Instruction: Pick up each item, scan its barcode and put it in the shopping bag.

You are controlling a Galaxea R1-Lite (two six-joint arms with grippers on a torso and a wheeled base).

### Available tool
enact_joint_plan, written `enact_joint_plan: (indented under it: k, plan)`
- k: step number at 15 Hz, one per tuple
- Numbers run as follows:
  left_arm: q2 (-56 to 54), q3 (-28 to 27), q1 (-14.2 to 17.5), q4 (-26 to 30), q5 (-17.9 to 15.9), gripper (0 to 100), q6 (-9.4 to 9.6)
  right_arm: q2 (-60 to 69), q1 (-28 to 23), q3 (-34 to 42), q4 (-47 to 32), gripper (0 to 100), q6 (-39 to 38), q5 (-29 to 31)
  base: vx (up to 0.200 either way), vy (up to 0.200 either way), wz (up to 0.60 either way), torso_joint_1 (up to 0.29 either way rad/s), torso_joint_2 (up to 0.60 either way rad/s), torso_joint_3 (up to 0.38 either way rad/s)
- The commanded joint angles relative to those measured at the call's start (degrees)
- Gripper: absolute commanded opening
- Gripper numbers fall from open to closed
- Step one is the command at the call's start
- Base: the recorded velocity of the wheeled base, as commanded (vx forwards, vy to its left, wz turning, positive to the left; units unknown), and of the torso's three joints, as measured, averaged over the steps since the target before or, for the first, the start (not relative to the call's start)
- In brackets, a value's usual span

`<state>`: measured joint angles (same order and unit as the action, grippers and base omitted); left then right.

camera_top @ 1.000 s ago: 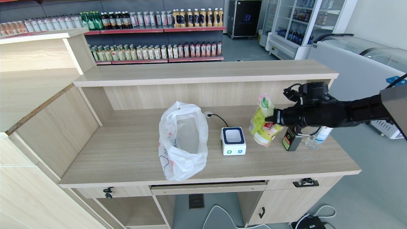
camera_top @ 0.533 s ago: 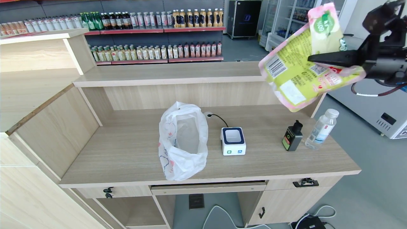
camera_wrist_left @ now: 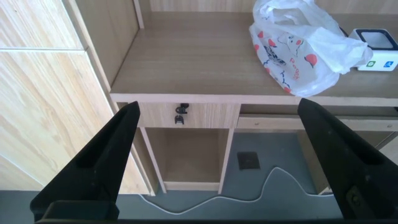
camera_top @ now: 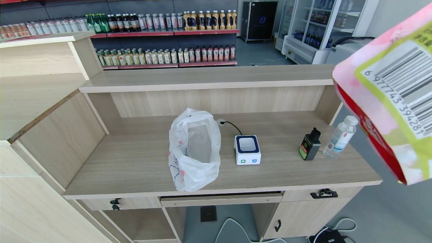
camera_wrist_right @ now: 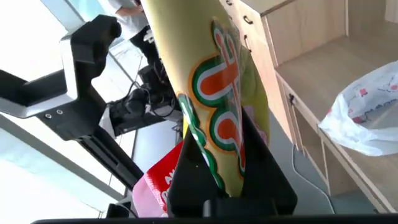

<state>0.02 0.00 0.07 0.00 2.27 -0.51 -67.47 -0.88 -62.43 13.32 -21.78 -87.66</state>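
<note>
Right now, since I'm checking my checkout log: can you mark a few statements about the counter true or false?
The right gripper holds the pouch off the counter. True.
The bag stands between the scanner and the black bottle. False: the bag is on the scanner's left, the black bottle on its right.
The left gripper is open. True.
The water bottle lies on its side. False: it stands upright beside the black bottle.

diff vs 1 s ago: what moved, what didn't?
The right gripper, shut on the snack pouch, lifted it off the counter, from the right of the scanner, up and close to the head camera; its barcode now faces that camera. The shopping bag, scanner, black bottle and water bottle stayed put.
</note>
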Motion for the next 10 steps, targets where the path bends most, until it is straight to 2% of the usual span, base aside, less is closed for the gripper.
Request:
enact_joint_plan:
  k: [1,4,6,8,10]
  plan:
    - [-0.02,0.0,0.01,0.0,0.02,100,-0.02,1.64,4.39,0.2,-0.14,0,0.34,-1.81,0.0,0.0,0.0,0.0,0.0,0.0]
    - [-0.02,0.0,0.01,0.0,0.02,100,-0.02,0.85,7.73,-1.47,-0.4,0,-0.89,-1.81,0.0,0.0,0.0,0.0,0.0,0.0]
    - [-0.02,0.0,0.01,0.0,0.02,100,-0.02,-1.26,10.72,-6.48,-0.49,0,-4.49,-1.81,0.0,0.0,0.0,0.0,0.0,0.0]
    - [-0.02,0.0,0.01,0.0,0.02,100,-0.02,-4.07,12.83,-10.52,-0.49,0,-4.85,-1.81,0.0,0.0,0.0,0.0,0.0,0.0]
    - [-0.02,0.0,0.01,0.0,0.02,100,-0.02,-5.3,13.71,-10.78,-0.4,0,-4.67,-1.81,0.0,0.0,0.0,0.0,0.0,0.0]
